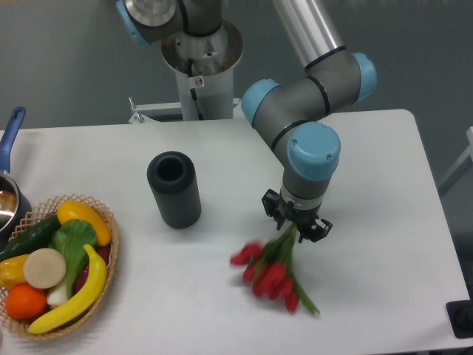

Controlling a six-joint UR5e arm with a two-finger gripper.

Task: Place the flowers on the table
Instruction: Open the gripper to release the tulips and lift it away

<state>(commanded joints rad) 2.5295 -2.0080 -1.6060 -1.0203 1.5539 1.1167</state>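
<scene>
Between the jaws: the flowers' (273,275) stems (buds blurred, below).

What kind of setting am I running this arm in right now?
Probably a lab or demo bench, not a home: a bare white table against a plain grey backdrop, the arm's pedestal bolted behind it, and staged props, namely a wicker basket of fruit, a ribbed dark vase and red flowers.

Flowers (272,275) motion-blurred, bud count unreadable. Stem tops hidden inside gripper (297,229), finger contact unclear. Basket (103,222) cut by left edge. Pan (10,194) cropped at left. Arm's upper links run off top.
</scene>
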